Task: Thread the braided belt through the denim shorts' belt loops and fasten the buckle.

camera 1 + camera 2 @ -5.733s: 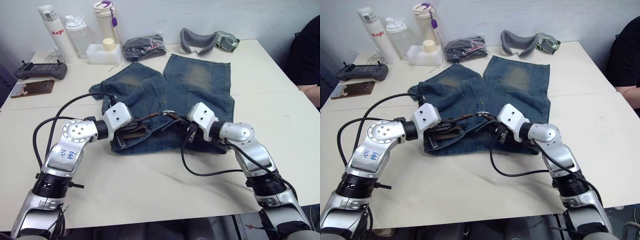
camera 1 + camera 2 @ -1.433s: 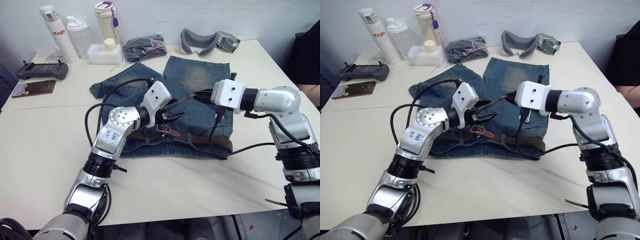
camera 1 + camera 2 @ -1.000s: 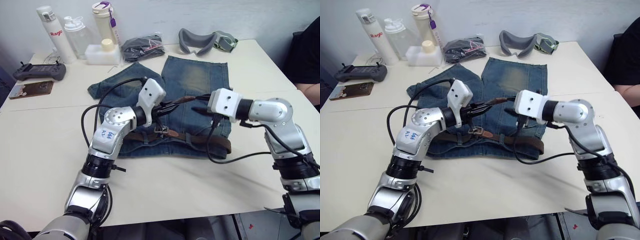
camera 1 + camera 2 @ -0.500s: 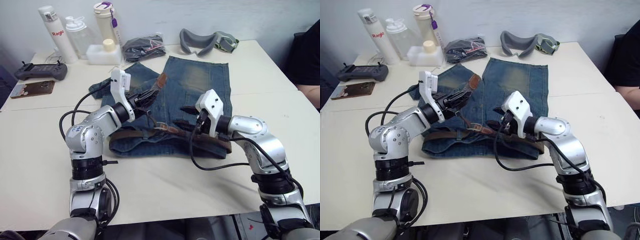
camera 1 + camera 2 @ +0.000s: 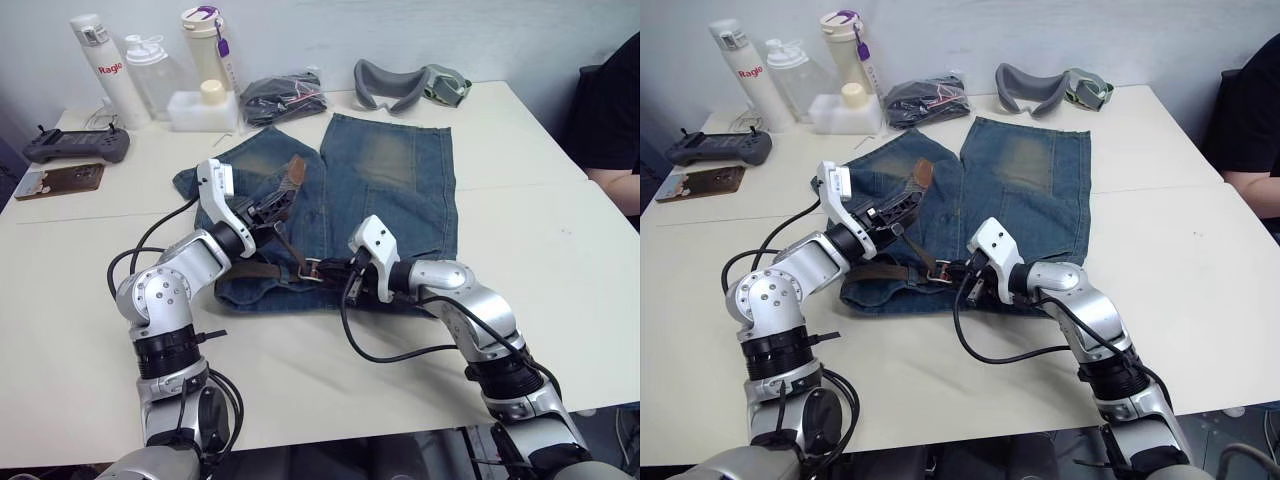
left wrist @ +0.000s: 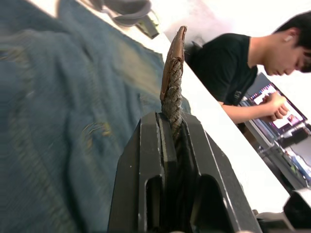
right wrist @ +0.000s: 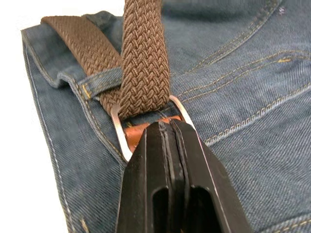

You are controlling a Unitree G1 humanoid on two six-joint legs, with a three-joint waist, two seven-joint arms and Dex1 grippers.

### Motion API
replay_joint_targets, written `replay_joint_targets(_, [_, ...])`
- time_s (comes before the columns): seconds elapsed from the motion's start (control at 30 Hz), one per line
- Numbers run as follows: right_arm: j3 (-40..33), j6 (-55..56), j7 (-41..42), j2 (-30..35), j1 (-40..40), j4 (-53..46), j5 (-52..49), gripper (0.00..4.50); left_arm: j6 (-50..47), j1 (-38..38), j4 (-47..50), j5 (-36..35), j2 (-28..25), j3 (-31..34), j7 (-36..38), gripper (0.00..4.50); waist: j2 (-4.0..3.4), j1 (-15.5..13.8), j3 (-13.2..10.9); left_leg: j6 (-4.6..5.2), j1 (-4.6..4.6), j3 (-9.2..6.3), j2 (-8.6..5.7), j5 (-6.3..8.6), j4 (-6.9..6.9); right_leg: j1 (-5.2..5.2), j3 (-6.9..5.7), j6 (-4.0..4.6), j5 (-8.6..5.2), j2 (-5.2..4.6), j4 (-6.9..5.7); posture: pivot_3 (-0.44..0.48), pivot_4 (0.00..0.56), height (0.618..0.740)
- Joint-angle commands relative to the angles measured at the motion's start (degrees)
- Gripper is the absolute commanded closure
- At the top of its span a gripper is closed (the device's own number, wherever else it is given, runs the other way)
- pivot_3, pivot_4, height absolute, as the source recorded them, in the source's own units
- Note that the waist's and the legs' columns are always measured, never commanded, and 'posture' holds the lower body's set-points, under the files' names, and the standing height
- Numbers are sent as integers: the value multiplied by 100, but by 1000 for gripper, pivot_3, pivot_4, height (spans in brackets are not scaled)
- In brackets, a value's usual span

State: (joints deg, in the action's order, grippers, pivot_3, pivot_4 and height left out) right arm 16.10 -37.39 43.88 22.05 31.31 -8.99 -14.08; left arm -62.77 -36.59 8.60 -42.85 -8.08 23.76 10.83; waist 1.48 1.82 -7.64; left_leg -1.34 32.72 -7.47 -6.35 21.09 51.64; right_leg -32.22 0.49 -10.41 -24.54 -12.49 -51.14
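- The right gripper [image 7: 167, 127] sits nearest the bench's [image 5: 560, 240] front edge, down at the waistband of the shorts [image 5: 400, 170]. Its jaws are pressed together on the buckle [image 7: 146, 121], right where the tan leather bit meets the metal frame.
- The belt [image 7: 143, 73] runs through that buckle frame, and another stretch of it goes under a belt loop [image 7: 99, 81] just beside it on the waistband.
- The left gripper [image 6: 171, 127] is a bit further in, over the left leg of the shorts. Its jaws are clamped on the belt's woven end, with the leather tip [image 6: 174, 53] sticking up past them.
- The shorts lie flat mid-bench, waistband toward the front edge and legs pointing to the back.
- Along the back edge: three bottles [image 5: 110, 65] near the left corner, a black bundle [image 5: 285, 97], and a grey goggle strap [image 5: 400, 82].
- A controller [image 5: 75, 146] and a phone [image 5: 55, 181] sit by the left edge.
- A person in black [image 6: 233, 68] sits at the right side.
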Motion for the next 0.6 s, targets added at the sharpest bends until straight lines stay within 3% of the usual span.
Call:
replay_joint_targets(0.03, [301,-35,108,132,-201,216,194,4453,108,35,232,-284,-210,206,29,4500,0,-16,0,1,-18,0,0,3,-4,23,-2,2,-1,0,7,0,150,641])
replay_joint_targets(0.33, [-669,-268,647,296,229,-320,-799,4453,31,568,554,-910,-466,334,78,4500,-2,-21,-3,1,-50,-1,1,13,-16,57,-3,8,-4,0,18,0,150,641])
replay_joint_targets(0.6, [-372,-142,1036,513,631,338,-658,4453,396,1184,801,-707,-662,-75,225,4500,-2,-23,-3,1,-50,0,5,14,-25,58,-4,9,-5,-3,30,0,150,641])
